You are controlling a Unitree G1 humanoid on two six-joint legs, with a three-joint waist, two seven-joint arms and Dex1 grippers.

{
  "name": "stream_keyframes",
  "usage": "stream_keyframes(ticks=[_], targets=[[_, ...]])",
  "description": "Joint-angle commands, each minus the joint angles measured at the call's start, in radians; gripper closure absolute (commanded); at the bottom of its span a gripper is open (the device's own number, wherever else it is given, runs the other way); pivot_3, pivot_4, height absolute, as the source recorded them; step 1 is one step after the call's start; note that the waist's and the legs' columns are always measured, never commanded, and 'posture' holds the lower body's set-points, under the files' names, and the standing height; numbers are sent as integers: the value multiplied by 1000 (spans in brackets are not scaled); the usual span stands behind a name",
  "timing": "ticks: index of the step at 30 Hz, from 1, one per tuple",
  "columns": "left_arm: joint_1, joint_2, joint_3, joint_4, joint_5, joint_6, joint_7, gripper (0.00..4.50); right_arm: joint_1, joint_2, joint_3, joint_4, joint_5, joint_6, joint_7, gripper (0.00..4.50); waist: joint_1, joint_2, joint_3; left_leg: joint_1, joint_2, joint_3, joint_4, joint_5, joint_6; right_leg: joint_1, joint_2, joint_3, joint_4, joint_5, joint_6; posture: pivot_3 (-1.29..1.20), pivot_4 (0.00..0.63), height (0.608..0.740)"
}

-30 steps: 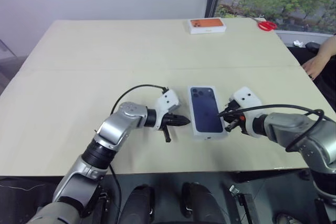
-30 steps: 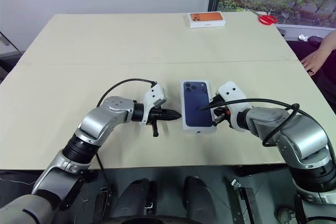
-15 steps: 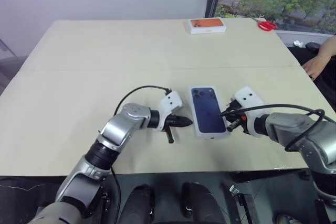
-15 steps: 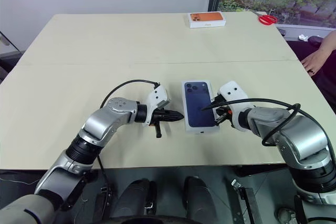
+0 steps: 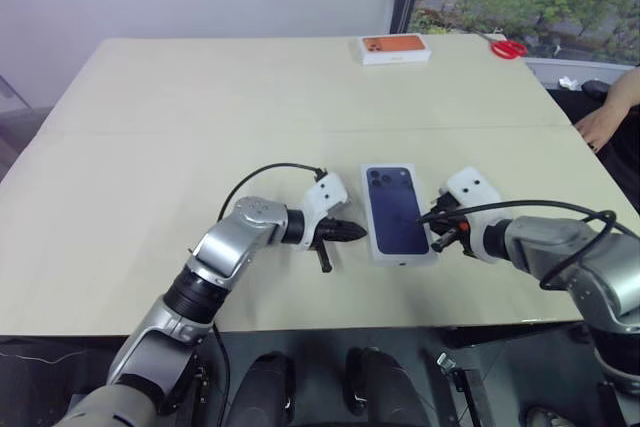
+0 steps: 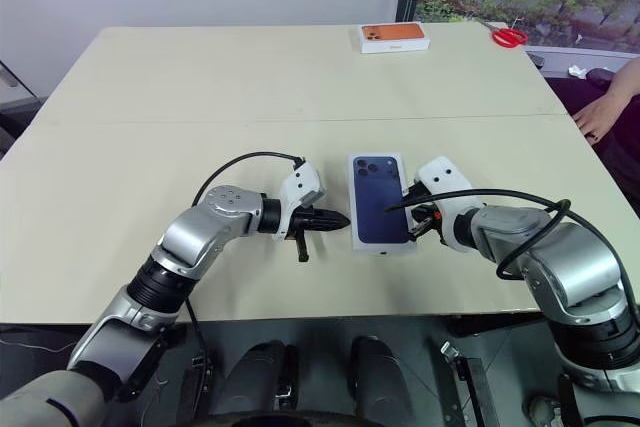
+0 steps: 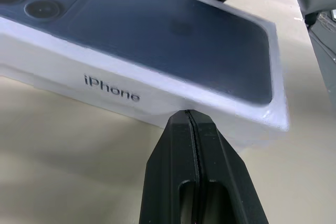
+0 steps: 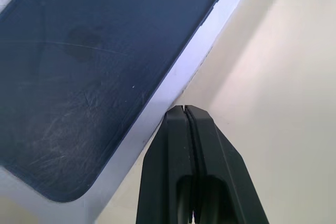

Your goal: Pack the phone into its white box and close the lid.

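The lid [image 5: 398, 212], white with a dark blue phone printed on top, sits shut over the white box near the table's front edge; its side reads "iPhone" [image 7: 112, 88]. The box's tray is covered by the lid and the phone is hidden. My left gripper [image 5: 360, 232] is shut, and its tip rests at the lid's left long side [image 7: 189, 116]. On the opposite side, my right gripper [image 5: 436, 238] is shut too, with its tip at the bottom of the right long side [image 8: 184, 109]. Neither gripper holds anything.
An orange-topped white box [image 5: 395, 47] lies at the table's far edge, with red scissors [image 5: 510, 48] to its right. A person's hand [image 5: 603, 125] rests at the table's right edge. Bare tabletop [image 5: 200, 127] stretches to the left and behind the box.
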Motion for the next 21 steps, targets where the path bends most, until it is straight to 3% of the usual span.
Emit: stream_keyframes(ticks=[1,5,8,15,21], targets=[[-19,9,63,-49,-57,7,-20,4500,12,-64,-46,-45,-23,-36,34,4458,0,0,0,0,0,0,0,0,0,0,0,0,0,0,0,0,150,740],[-35,28,115,-50,-94,0,-26,4500,42,-149,-115,-35,-37,-86,91,4458,0,0,0,0,0,0,0,0,0,0,0,0,0,0,0,0,150,740],[-92,-19,157,27,-97,-3,31,4500,75,-180,-164,-41,-33,-136,141,4458,3,0,0,0,0,0,0,0,0,1,0,0,0,0,0,0,150,740],[-298,-167,160,409,23,-116,193,4500,135,-140,-194,-156,64,-173,238,4458,1,-1,0,0,-1,0,1,0,0,2,0,0,-1,0,0,0,150,740],[-415,-231,129,660,101,-138,214,4500,120,-36,-110,-179,74,-92,147,4458,1,-1,0,1,-1,-1,1,0,0,2,1,-1,0,0,0,0,150,740]])
